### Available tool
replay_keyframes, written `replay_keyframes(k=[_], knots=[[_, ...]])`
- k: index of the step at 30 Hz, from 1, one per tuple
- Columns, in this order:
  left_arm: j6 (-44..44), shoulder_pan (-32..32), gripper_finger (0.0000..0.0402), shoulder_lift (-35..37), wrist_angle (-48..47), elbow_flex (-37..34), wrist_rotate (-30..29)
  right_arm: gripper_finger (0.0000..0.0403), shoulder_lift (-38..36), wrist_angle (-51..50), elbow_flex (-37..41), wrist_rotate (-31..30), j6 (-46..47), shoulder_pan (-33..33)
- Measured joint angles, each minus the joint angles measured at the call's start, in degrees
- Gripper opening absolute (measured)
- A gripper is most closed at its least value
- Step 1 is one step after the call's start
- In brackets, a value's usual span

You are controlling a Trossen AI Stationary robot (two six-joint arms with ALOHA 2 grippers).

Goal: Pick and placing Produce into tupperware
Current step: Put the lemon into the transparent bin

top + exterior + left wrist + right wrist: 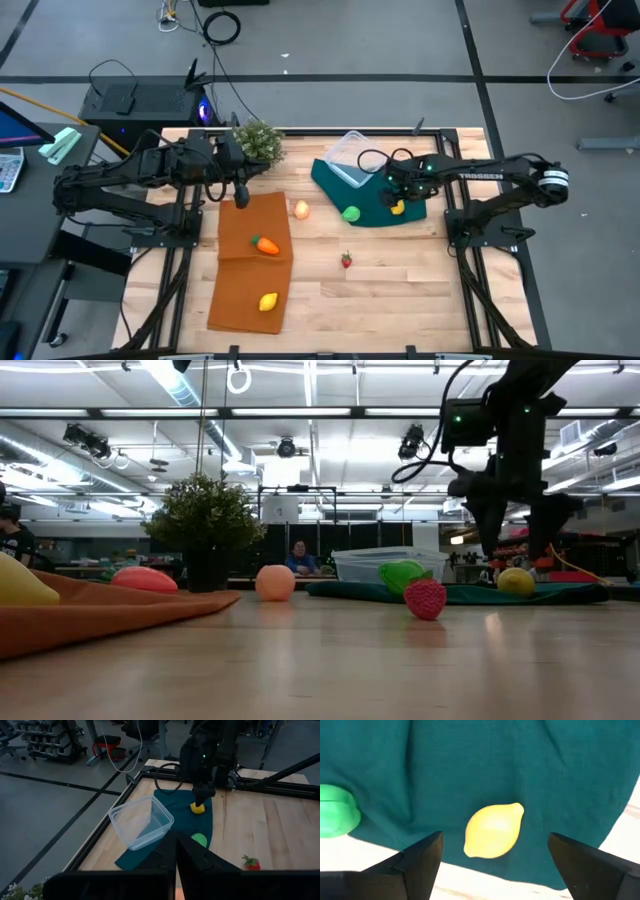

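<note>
Landmark: dark green cloth (pixel 375 195), lying at the far right of the table (pixel 400 290).

1. Right gripper (pixel 397 196) is hovering directly over a yellow lemon (pixel 494 837) that is sitting on the cloth's near edge. Fingers are standing wide open, one either side of the lemon, w/ clear gaps; nothing gripped.
2. Tupperware (pixel 350 158) is sitting on the cloth's far portion, beyond the gripper; interior appears empty in the left wrist view.
3. Green ball (pixel 351 213) is resting at the cloth's near-left edge, near the lemon but apart from it.
4. Peach ball (pixel 301 209) is lying on bare wood just left of the cloth.
5. Strawberry (pixel 347 260) is lying on bare wood nearer than the cloth, well apart.
6. Orange cloth (pixel 250 262) is lying well left of the green cloth, carrying the carrot (pixel 265 245) and a second lemon (pixel 268 301).
7. Left gripper (pixel 239 194) is waiting left of the green cloth, over the orange cloth's far end, next to the potted plant (pixel 258 141). Fingers are closed together, holding nothing.
</note>
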State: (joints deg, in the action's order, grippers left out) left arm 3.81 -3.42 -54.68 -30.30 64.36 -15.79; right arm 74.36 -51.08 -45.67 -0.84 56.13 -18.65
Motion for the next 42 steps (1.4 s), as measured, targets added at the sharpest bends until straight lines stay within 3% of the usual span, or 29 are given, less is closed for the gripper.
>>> replay_keyframes(k=[12, 34, 42], knots=[[0.03, 0.02, 0.0023, 0.0, 0.0, -0.01, 0.0, 0.0317, 5.18, 3.17, 0.04, -5.49, 1.28, 4.22], [1.57, 0.02, 0.0019, -0.02, 0.0, 0.02, 0.0, 0.0315, 12.31, 4.78, 0.07, -4.86, 4.27, 5.33], [1.57, 0.02, 0.0014, -0.02, 0.0, 0.02, 0.02, 0.0296, 12.12, 4.14, 0.07, -4.79, 4.46, 5.33]])
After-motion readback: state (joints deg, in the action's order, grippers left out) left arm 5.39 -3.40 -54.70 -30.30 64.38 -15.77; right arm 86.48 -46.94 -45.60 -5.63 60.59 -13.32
